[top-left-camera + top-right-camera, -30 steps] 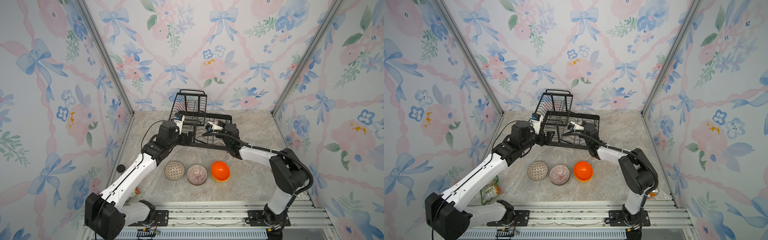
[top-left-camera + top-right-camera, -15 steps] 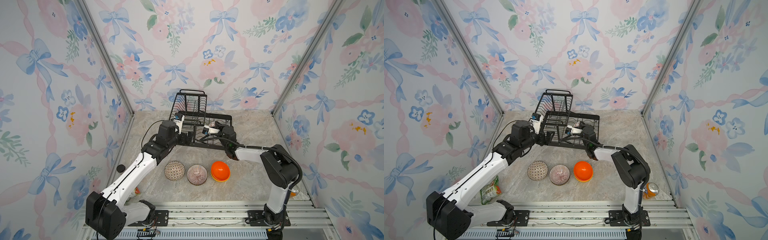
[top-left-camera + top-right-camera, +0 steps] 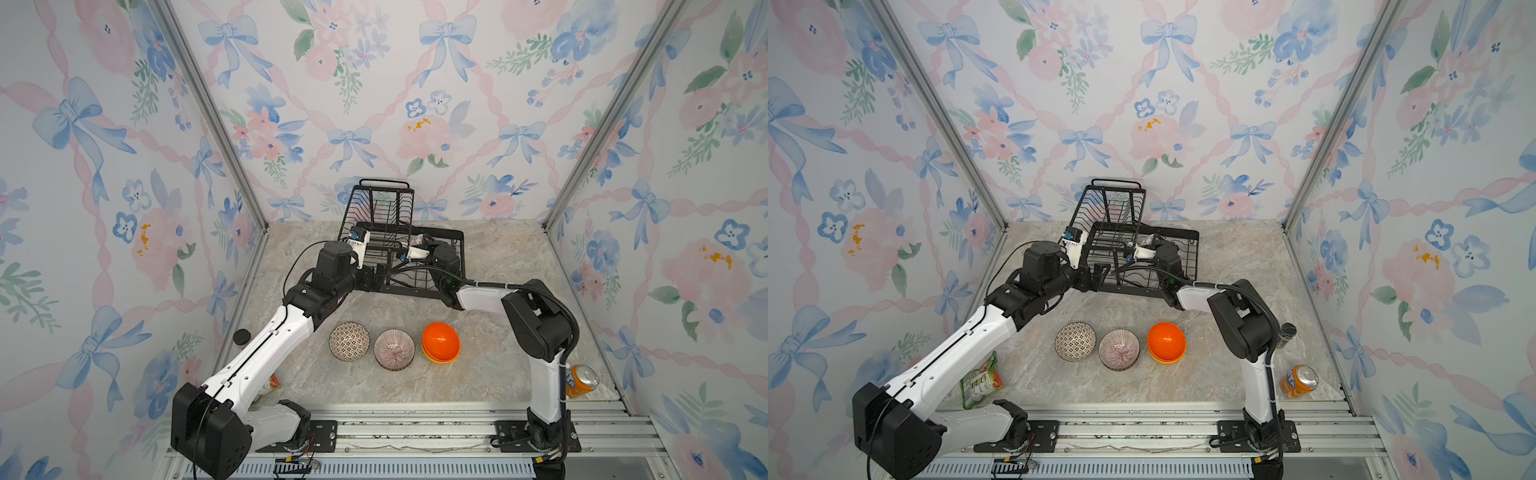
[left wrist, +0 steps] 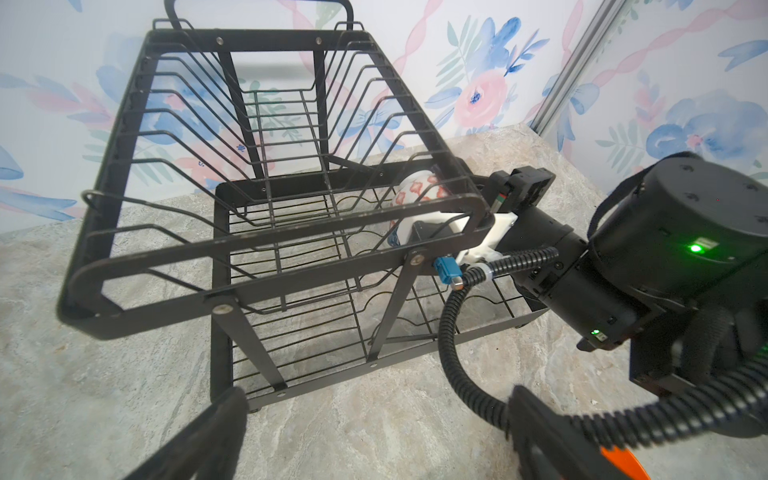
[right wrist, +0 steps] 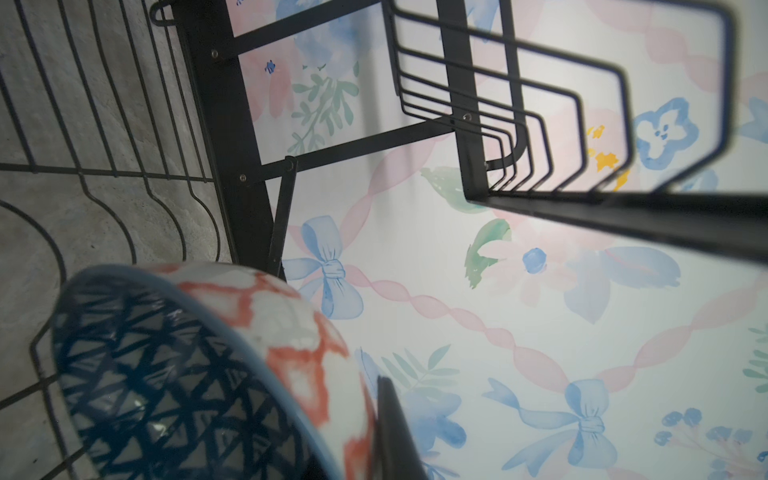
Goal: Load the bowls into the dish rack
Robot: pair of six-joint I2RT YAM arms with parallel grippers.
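Note:
The black wire dish rack (image 3: pixel 386 216) (image 3: pixel 1117 216) (image 4: pixel 257 249) stands at the back of the table. My right gripper (image 3: pixel 409 251) (image 5: pixel 368 415) reaches into its lower tier and is shut on the rim of the blue triangle-patterned bowl (image 5: pixel 187 374) (image 4: pixel 419 187), which is tilted on its side. My left gripper (image 3: pixel 380 276) (image 4: pixel 374 449) is open and holds nothing, just in front of the rack's front left corner. A brown lattice bowl (image 3: pixel 349 340), a pink striped bowl (image 3: pixel 394 349) and an orange bowl (image 3: pixel 440 341) nested in a yellow bowl (image 3: pixel 441 361) sit in a row on the table.
An orange soda can (image 3: pixel 582 380) (image 3: pixel 1300 380) stands at the front right by the right arm's base. A snack packet (image 3: pixel 980 380) lies at the front left under the left arm. The floral walls close in on three sides.
My right gripper has carried the blue bowl a little to the left, further into the rack's lower tier, and the right elbow has swung inward. The left arm has stayed put.

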